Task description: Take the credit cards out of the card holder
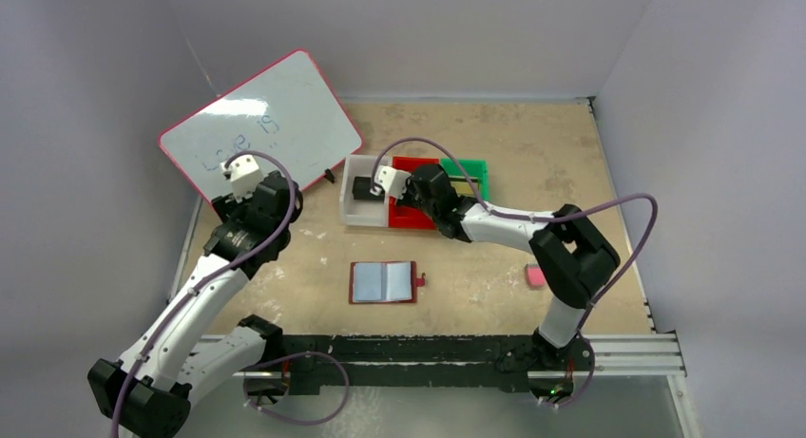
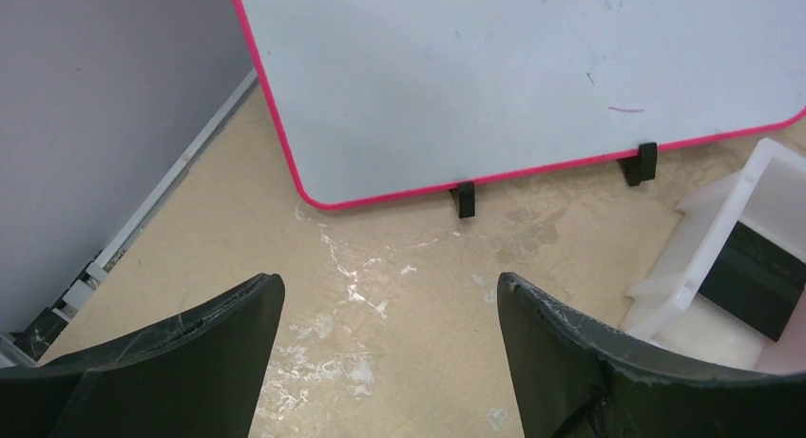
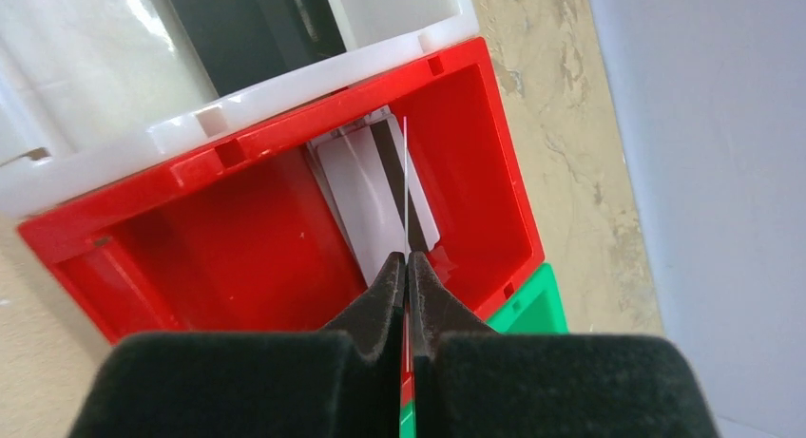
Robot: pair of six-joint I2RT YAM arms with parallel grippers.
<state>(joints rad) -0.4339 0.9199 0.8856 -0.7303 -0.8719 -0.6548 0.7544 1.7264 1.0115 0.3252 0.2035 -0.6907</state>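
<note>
Tan tabletop [image 1: 513, 143]: right gripper [image 3: 407, 262] pinches a thin, perhaps silver card [image 3: 405, 177] edge-on; left gripper [image 2: 390, 284] gapes.

On the table [image 1: 532, 153], the card holder [image 1: 383, 282] lies before three bins [image 1: 418, 162], whiteboard [image 1: 259, 124] at rear left.

The table [image 1: 532, 153] has a tan top, worn, with pale white scratches on it. At its far left corner a whiteboard [image 1: 261, 124] with a pink rim stands tilted on small black feet [image 2: 464, 199]. Just beside it, at the far middle, three bins stand in a row and touch each other: a white bin [image 1: 350, 210], a red bin [image 1: 411, 164] and a green bin [image 1: 472, 165]. In the near middle the card holder [image 1: 383, 282] lies open and flat. At the right lies a small pink block [image 1: 535, 276], partly hidden, so its shape is perhaps not sure.
</note>
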